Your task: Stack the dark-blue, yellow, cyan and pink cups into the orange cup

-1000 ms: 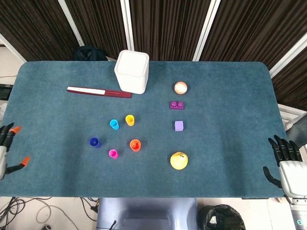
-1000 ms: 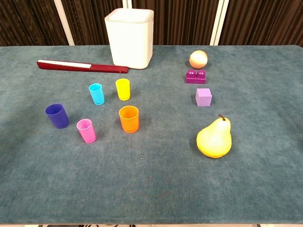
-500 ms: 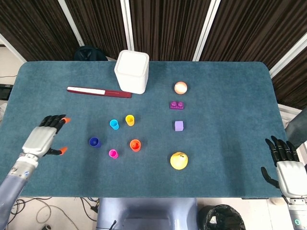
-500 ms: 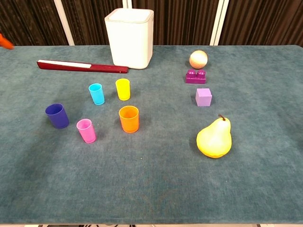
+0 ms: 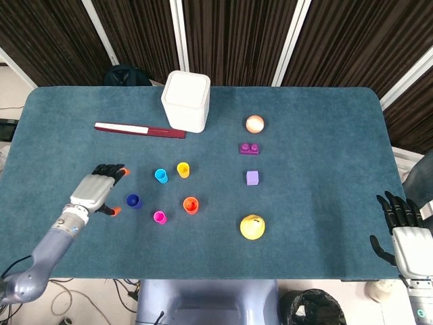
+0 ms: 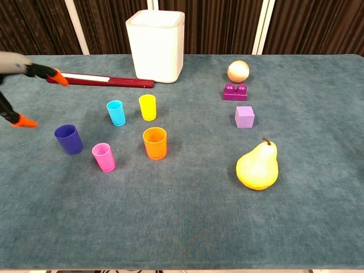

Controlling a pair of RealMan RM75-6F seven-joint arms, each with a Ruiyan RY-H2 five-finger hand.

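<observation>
Five small cups stand upright on the blue table. The orange cup (image 5: 191, 204) (image 6: 154, 143) is in the middle, with the pink cup (image 5: 160, 217) (image 6: 104, 157) and dark-blue cup (image 5: 133, 200) (image 6: 69, 139) to its left. Behind them are the cyan cup (image 5: 161, 176) (image 6: 116, 112) and yellow cup (image 5: 183, 169) (image 6: 147, 107). My left hand (image 5: 97, 190) (image 6: 20, 85) hovers just left of the dark-blue cup, fingers spread, holding nothing. At the table's right front corner, my right hand (image 5: 404, 233) is open and empty.
A white box (image 5: 186, 101) and a dark-red flat bar (image 5: 139, 129) lie at the back. To the right are a peach ball (image 5: 254, 124), a purple brick (image 5: 249, 148), a lilac cube (image 5: 252, 177) and a yellow pear (image 5: 252, 227).
My left hand has moved in from the table's left edge toward the dark-blue cup and now shows in the chest view. The cups and right hand have barely moved.
</observation>
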